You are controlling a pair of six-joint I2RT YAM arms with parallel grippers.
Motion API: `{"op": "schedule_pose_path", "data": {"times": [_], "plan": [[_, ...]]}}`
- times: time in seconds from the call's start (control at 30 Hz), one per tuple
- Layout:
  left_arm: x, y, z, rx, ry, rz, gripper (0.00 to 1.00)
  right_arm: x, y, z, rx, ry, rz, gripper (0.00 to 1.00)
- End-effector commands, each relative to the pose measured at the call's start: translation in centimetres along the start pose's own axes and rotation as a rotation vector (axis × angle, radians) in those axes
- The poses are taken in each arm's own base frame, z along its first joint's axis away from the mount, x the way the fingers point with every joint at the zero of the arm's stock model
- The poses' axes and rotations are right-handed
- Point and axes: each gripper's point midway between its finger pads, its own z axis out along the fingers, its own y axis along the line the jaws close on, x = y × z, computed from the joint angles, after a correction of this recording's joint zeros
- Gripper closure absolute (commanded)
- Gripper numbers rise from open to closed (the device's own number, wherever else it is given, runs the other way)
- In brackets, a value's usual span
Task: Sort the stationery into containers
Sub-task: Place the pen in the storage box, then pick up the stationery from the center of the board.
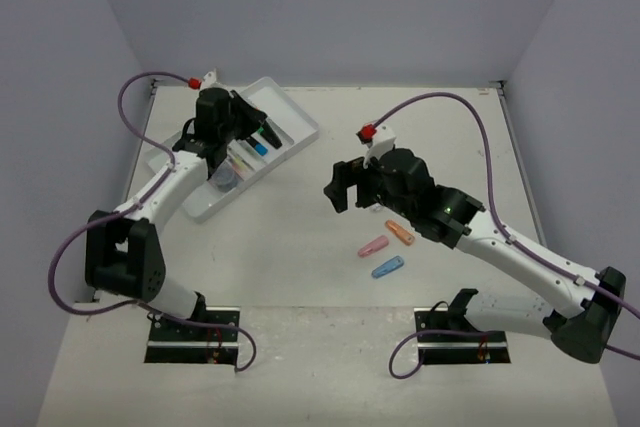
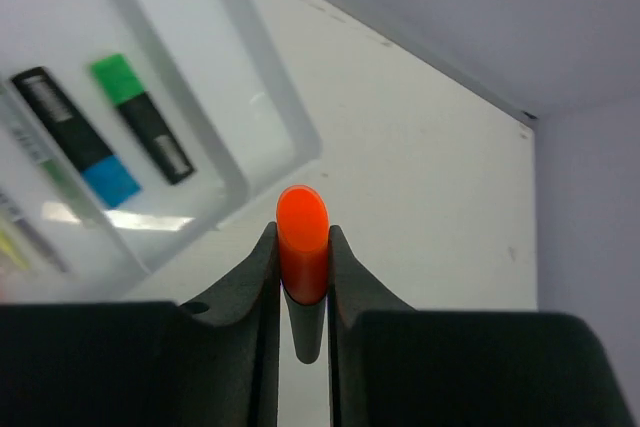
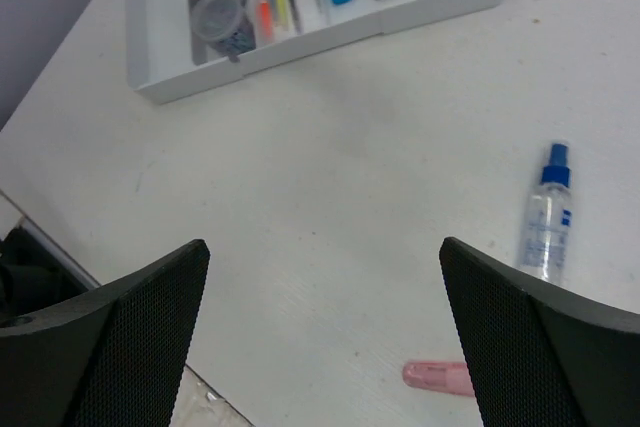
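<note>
The left jaws are clenched on an orange highlighter (image 2: 302,237), held just off the rim of the tray (image 2: 285,97), where a blue-capped highlighter (image 2: 75,137) and a green-capped one (image 2: 145,122) lie. The right jaws gape empty over the bench (image 3: 330,197), with a bottle (image 3: 546,219) standing and a pink piece (image 3: 437,377) lying on it.

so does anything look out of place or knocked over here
Nothing looks spilled or broken. Outside the tray, a blue-capped bottle seems to stand upright on the table, and an orange piece, a pink piece and a blue piece lie loose close together. The left gripper holds an orange-tipped marker.
</note>
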Motion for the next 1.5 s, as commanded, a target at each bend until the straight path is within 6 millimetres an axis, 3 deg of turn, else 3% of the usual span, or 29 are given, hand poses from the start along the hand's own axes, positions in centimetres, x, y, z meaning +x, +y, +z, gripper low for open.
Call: {"op": "schedule_pose_path", "data": {"times": [0.0, 0.2, 0.3, 0.37, 0.43, 0.47, 0.53, 0.7, 0.77, 0.87, 0.93, 1.0, 1.13, 1.2, 1.27, 1.4, 1.47], "plan": [[-2.4, 8.2, 5.8, -0.367, -0.027, -0.019, 1.00, 0.0, -3.3, -1.9, 0.129, -0.075, 0.075, 0.01], [-1.5, 11.2, 12.0, -0.465, 0.054, -0.030, 0.96, 3.3, -5.7, -1.9, 0.194, -0.009, 0.087, 0.01], [-1.7, 11.6, 12.9, -0.473, 0.058, -0.041, 0.91, 4.4, -6.4, -1.2, 0.200, 0.041, 0.090, 0.01], [-1.1, 12.3, 13.2, -0.491, 0.074, -0.052, 0.78, 5.0, -7.0, -0.6, 0.209, 0.081, 0.099, 0.01], [-0.9, 12.4, 13.3, -0.493, 0.083, -0.048, 0.56, 5.4, -7.6, -0.2, 0.217, 0.109, 0.109, 0.01], [-0.8, 12.4, 13.2, -0.495, 0.084, -0.053, 0.40, 5.8, -8.0, 0.2, 0.218, 0.133, 0.118, 0.01], [-0.7, 12.4, 12.9, -0.493, 0.093, -0.058, 0.32, 6.2, -8.8, 1.0, 0.229, 0.178, 0.119, 0.05], [-3.0, 8.2, 10.5, -0.367, 0.059, -0.069, 0.27, 7.1, -12.1, 3.4, 0.315, 0.314, 0.111, 0.25], [-4.8, 4.7, 8.0, -0.262, 0.033, -0.068, 0.26, 8.6, -13.4, 5.1, 0.340, 0.397, 0.108, 0.35], [-6.4, -0.3, 3.6, -0.093, 0.007, -0.032, 0.19, 8.2, -15.3, 7.1, 0.366, 0.458, 0.080, 0.43], [-8.9, -5.3, -3.3, 0.066, -0.087, 0.012, 0.09, 8.9, -16.5, 8.6, 0.398, 0.532, 0.066, 0.51], [-9.1, -6.9, -8.0, 0.141, -0.140, 0.049, 0.04, 9.8, -17.7, 10.1, 0.436, 0.588, 0.054, 0.55], [-8.1, -7.4, -16.6, 0.237, -0.224, 0.117, 0.00, 11.3, -19.0, 11.1, 0.478, 0.661, 0.055, 0.55], [-6.8, -6.8, -18.3, 0.257, -0.214, 0.148, 0.00, 12.3, -19.5, 11.6, 0.493, 0.706, 0.056, 0.55], [-5.7, -6.5, -21.4, 0.276, -0.217, 0.181, 0.00, 13.1, -19.8, 12.0, 0.498, 0.745, 0.056, 0.57], [-4.0, -5.0, -23.9, 0.254, -0.188, 0.257, 0.00, 15.4, -19.6, 12.2, 0.466, 0.835, 0.077, 0.64], [-3.3, -4.1, -25.4, 0.227, -0.182, 0.291, 0.00, 16.1, -19.1, 12.4, 0.436, 0.862, 0.092, 0.73]]}}
